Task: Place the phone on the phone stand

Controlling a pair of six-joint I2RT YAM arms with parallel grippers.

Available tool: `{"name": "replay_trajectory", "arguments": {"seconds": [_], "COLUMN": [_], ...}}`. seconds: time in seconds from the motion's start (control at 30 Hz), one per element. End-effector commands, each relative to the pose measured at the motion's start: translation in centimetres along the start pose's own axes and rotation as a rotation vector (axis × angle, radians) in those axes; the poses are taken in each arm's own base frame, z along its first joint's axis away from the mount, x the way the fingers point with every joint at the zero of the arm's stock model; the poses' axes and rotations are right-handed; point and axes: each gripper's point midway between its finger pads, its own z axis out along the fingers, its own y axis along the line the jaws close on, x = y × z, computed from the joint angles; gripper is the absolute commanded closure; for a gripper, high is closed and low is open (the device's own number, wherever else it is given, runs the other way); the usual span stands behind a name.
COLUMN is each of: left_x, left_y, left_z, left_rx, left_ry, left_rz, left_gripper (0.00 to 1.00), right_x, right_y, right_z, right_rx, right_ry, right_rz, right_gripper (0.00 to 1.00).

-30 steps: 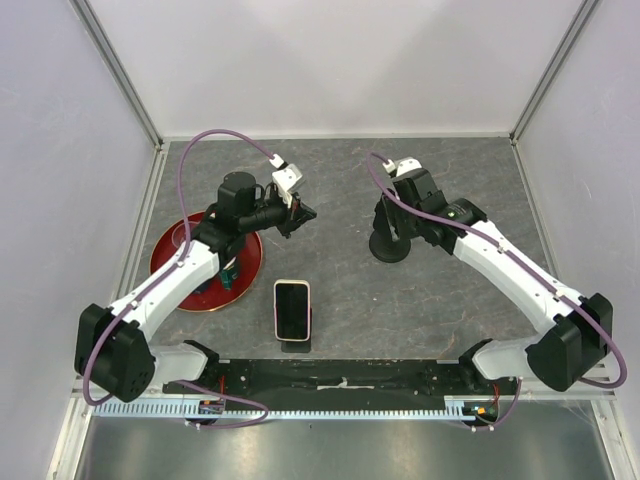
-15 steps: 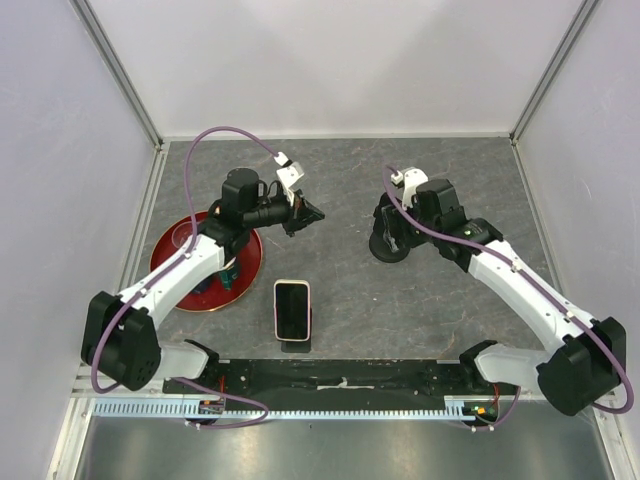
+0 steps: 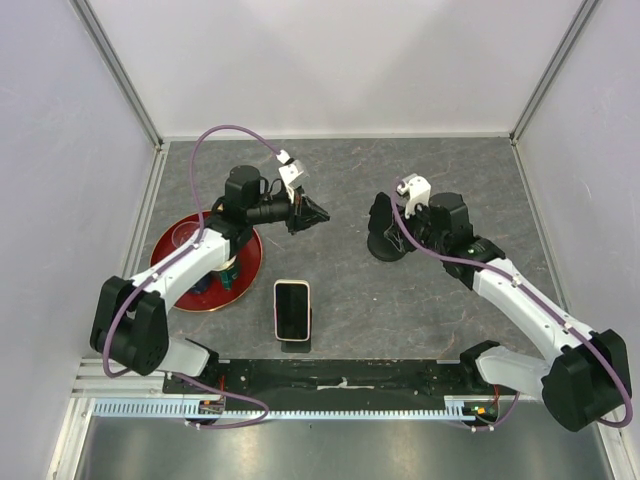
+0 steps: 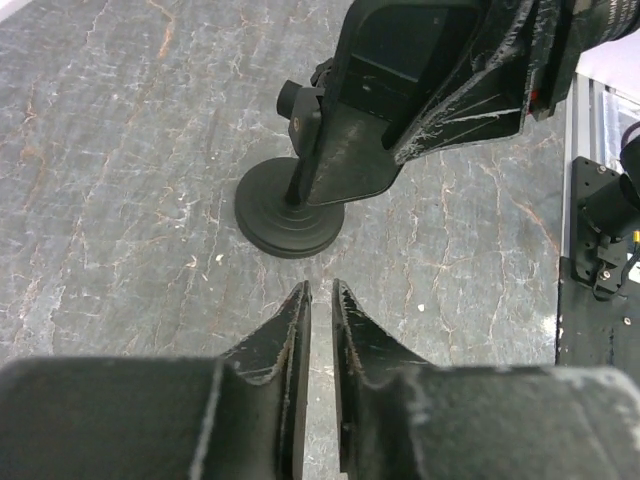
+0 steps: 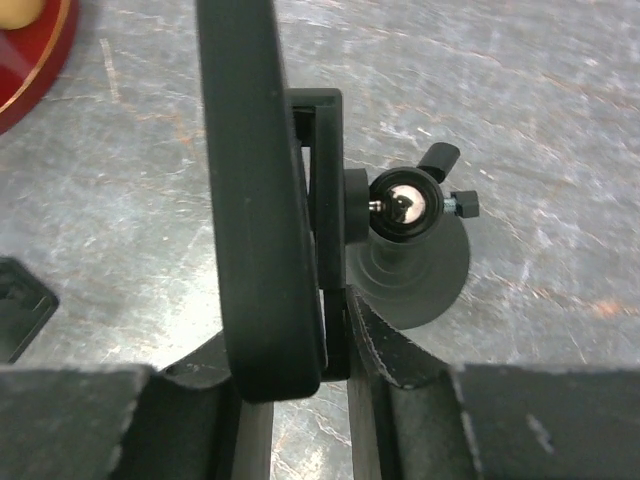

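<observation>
The phone (image 3: 292,310), dark screen in a pale case, lies flat near the table's front edge, apart from both grippers. The black phone stand (image 3: 386,245) stands right of centre on its round base. My right gripper (image 3: 383,214) is shut on the stand's cradle plate; in the right wrist view the fingers (image 5: 385,345) pinch the plate (image 5: 255,190) above the base (image 5: 415,270). My left gripper (image 3: 318,211) hovers left of the stand, shut and empty. In the left wrist view its tips (image 4: 320,295) point at the stand's base (image 4: 290,210).
A red plate (image 3: 170,268) with small items on it sits at the left under my left arm; its rim shows in the right wrist view (image 5: 35,55). Grey walls enclose the table on three sides. A black rail (image 3: 340,375) runs along the front edge.
My right wrist has shifted right and toward the front while keeping hold of the stand's cradle. My left gripper has moved slightly right toward the stand. The phone has not moved.
</observation>
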Motion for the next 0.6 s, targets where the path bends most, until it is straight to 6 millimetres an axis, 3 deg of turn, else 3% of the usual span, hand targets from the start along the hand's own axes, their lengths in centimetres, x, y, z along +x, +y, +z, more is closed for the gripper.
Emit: {"name": "replay_trajectory", "arguments": {"seconds": [0.0, 0.1, 0.17, 0.2, 0.23, 0.33, 0.43, 0.57], "left_x": [-0.8, -0.6, -0.4, -0.5, -0.6, -0.4, 0.4, 1.0], "left_y": [-0.5, -1.4, -2.0, -2.1, -2.3, -2.3, -3.4, -3.2], "left_z": [0.6, 0.6, 0.5, 0.4, 0.2, -0.3, -0.7, -0.1], "left_rx": [0.089, 0.154, 0.189, 0.198, 0.211, 0.222, 0.319, 0.347], "left_ry": [-0.041, -0.049, -0.055, -0.062, -0.064, -0.074, -0.066, -0.064], "left_rz": [0.007, 0.017, 0.025, 0.034, 0.014, 0.014, 0.005, 0.000], "left_gripper": [0.69, 0.57, 0.52, 0.36, 0.33, 0.29, 0.28, 0.28], "right_x": [-4.0, -4.1, -4.1, -4.1, -4.0, -3.7, -3.3, -3.1], "right_y": [4.5, 7.2, 8.0, 8.3, 8.9, 9.7, 9.4, 9.3], "right_z": [-1.0, -1.6, -1.8, -1.7, -1.8, -1.6, -1.2, -0.6], "right_rx": [-0.256, -0.422, -0.475, -0.500, -0.535, -0.596, -0.585, -0.570], "right_ry": [-0.173, -0.189, -0.186, -0.180, -0.172, -0.144, -0.121, -0.095], "right_rz": [-0.098, -0.122, -0.125, -0.125, -0.122, -0.109, -0.103, -0.117], "right_gripper": [1.00, 1.00, 1.00, 1.00, 1.00, 1.00, 1.00, 1.00]}}
